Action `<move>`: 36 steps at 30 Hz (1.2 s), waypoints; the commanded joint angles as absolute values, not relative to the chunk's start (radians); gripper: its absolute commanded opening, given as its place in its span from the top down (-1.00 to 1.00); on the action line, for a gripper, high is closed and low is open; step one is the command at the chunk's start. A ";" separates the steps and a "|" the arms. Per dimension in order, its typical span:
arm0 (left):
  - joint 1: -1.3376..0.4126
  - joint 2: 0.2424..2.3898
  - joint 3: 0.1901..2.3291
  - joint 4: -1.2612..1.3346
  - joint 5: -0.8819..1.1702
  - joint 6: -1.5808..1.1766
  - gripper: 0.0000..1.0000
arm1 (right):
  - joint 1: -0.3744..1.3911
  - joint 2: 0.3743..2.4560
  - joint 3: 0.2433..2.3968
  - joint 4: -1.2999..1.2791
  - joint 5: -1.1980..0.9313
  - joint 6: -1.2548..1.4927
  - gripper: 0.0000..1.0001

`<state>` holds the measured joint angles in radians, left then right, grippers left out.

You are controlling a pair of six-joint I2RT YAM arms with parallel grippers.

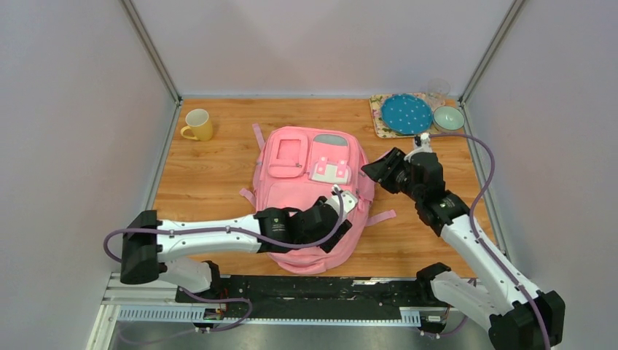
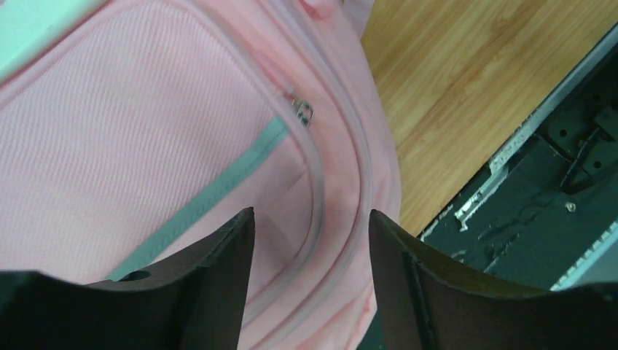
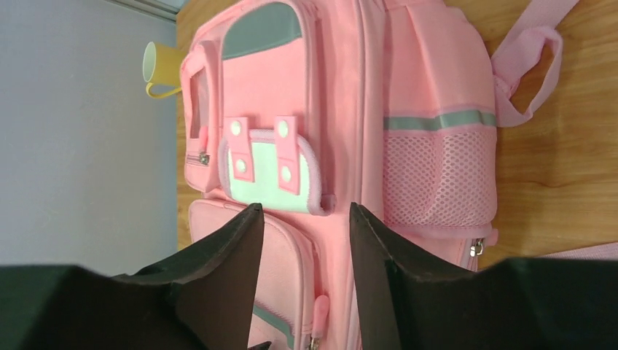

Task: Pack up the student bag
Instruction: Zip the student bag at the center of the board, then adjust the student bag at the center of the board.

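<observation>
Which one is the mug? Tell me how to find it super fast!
Find the wooden table with the big pink student bag lying in its middle. Look to the far left corner, left of the bag: the mug stands there alone. It is the only yellow thing, and it has a handle; the blue plate and bowl sit far right.

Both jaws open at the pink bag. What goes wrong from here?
1. Left jaws straddle the zip track below the zip pull; closing may pinch fabric of the bag instead of the pull.
2. Right arm's cable runs close to the bowl; a swing might knock it.
3. Nothing pins the bag; a tug may drag it.
</observation>
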<state>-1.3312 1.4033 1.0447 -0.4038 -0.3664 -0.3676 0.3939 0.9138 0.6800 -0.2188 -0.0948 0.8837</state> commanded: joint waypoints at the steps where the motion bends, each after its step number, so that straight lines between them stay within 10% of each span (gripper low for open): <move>1: -1.338 1.191 1.014 -0.560 -0.392 -0.442 -0.59 | 0.391 0.882 0.816 -0.507 -0.069 0.762 -0.01; 3: -1.336 1.052 0.930 -0.593 -0.496 -0.472 -0.59 | 0.393 0.826 0.761 -0.499 -0.094 0.773 -0.19; 4: -1.335 1.007 0.905 -0.606 -0.540 -0.485 -0.60 | 0.391 0.769 0.743 -0.461 -0.098 0.770 -0.76; 20: -1.007 0.744 0.819 -0.795 -0.632 -0.411 -0.64 | 0.506 0.704 0.647 -0.497 -0.106 0.876 -0.82; 30: -0.395 0.791 0.689 -0.605 -0.040 -0.388 -0.65 | 0.695 0.759 0.776 -0.644 0.136 0.925 -0.83; 36: -0.380 0.801 0.534 -0.456 0.067 -0.422 -0.66 | 0.696 0.706 0.686 -0.664 0.115 0.971 -0.84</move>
